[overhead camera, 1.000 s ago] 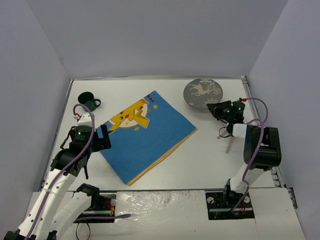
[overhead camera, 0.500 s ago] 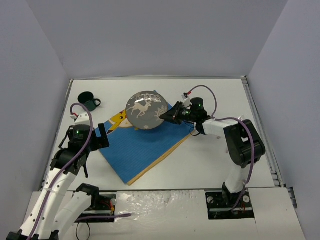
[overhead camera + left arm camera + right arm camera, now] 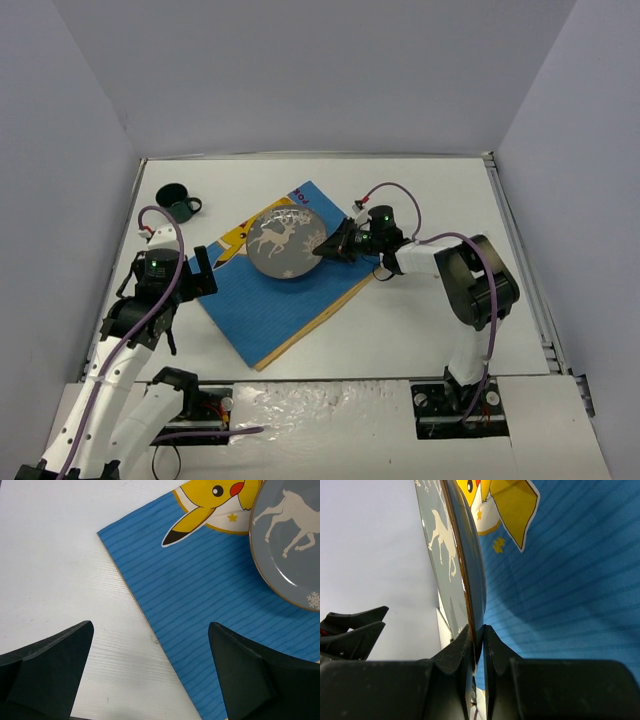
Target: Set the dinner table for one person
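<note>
A grey plate with a white deer print (image 3: 284, 243) hangs tilted over the blue-and-yellow cartoon placemat (image 3: 300, 290), which lies on the white dinner table (image 3: 440, 320). My right gripper (image 3: 326, 249) is shut on the plate's right rim; in the right wrist view the rim (image 3: 465, 570) runs edge-on between the fingers (image 3: 457, 650). My left gripper (image 3: 150, 675) is open and empty, high over the placemat's left edge (image 3: 130, 585); the plate (image 3: 290, 545) shows at the top right there. A dark green mug (image 3: 177, 201) stands at the far left.
Grey walls close in the table at the back and both sides. The placemat lies askew, one corner pointing toward the near edge (image 3: 262, 366). A raised rail (image 3: 520, 250) runs along the table's right side.
My right gripper has carried the plate from the far right of the table leftward over the placemat and lowered it a little. The left arm has barely moved.
</note>
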